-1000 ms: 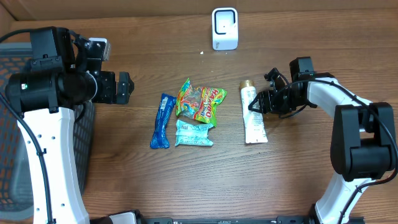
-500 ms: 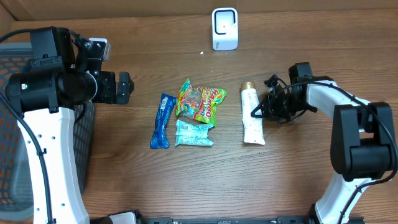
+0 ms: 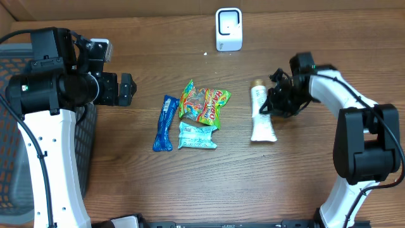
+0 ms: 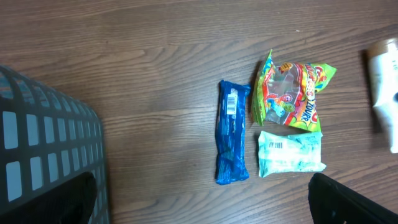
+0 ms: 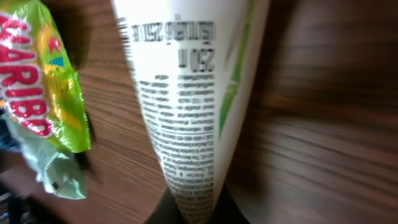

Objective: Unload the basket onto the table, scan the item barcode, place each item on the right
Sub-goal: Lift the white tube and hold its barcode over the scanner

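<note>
While the right fingers (image 3: 273,106) are clenching on the white tube (image 3: 262,115), we are looking down at that tube stretched along the wooden bench (image 3: 190,183), gold cap at its far end. From overhead the dark fingers are covering part of its right edge on the cap half, so we cannot tell whether the tube is resting on the wood or lifted just clear.

In the right wrist view the tube (image 5: 186,93) is filling the middle of the frame, blurred, its small black print only partly readable. It is narrowing toward the bottom edge and running down between two dark fingers (image 5: 231,214) that are cut off there, hiding the contact itself.

Left of the tube we are seeing a green gummy bag (image 3: 204,104), a pale green packet (image 3: 197,135) touching the bag's near side, and a blue bar (image 3: 165,122) left of both. The white scanner (image 3: 228,29) is standing well beyond the tube's cap end, slightly left.

Far left of the tube, the left fingers (image 3: 126,88) are hanging released and wide apart. In the left wrist view they (image 4: 348,202) are showing only as dark shapes in the bottom corners. That view is cropping the tube (image 4: 385,81) at its right edge, and a dark mesh basket (image 4: 43,149) is only partly in frame.
</note>
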Motion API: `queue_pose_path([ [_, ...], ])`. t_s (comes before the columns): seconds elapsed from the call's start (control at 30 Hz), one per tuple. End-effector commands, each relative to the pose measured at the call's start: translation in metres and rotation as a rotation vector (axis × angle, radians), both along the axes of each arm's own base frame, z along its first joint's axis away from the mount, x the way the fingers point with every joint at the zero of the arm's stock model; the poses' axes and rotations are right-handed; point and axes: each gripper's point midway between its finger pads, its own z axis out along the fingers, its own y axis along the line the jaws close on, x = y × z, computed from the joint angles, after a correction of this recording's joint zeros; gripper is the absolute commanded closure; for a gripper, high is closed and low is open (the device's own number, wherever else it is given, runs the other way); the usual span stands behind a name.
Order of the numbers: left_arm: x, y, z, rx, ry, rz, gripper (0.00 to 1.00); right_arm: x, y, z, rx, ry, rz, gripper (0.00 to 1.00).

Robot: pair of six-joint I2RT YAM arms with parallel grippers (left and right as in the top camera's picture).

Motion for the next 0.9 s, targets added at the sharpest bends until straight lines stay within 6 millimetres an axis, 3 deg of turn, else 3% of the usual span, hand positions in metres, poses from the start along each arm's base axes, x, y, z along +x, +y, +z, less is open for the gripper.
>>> queue_pose_path([
  [0.0, 0.001, -0.001, 0.003, -0.004, -0.01, -0.008, 0.0, 0.043, -0.007, 0.077, -0.177, -0.243, 0.021, 0.96],
  [0.23, 0.001, -0.001, 0.003, -0.004, -0.01, -0.008, 0.0, 0.078, 0.004, 0.179, -0.474, -0.529, 0.03, 0.96],
  [0.33, 0.001, -0.001, 0.003, -0.004, -0.01, -0.008, 0.01, 0.095, -0.001, 0.226, -0.659, -0.703, -0.024, 0.96],
  [0.43, 0.001, -0.001, 0.003, -0.004, -0.011, -0.008, 0.0, 0.108, 0.004, 0.258, -0.814, -0.858, -0.034, 0.96],
  [0.63, 0.001, -0.001, 0.003, -0.004, -0.01, -0.008, 0.0, 0.146, 0.035, 0.268, -0.899, -1.048, 0.089, 0.96],
  [0.87, 0.001, -0.001, 0.003, -0.004, -0.01, -0.008, 0.0, 0.206, 0.048, 0.248, -1.062, -1.174, 0.337, 0.96],
])
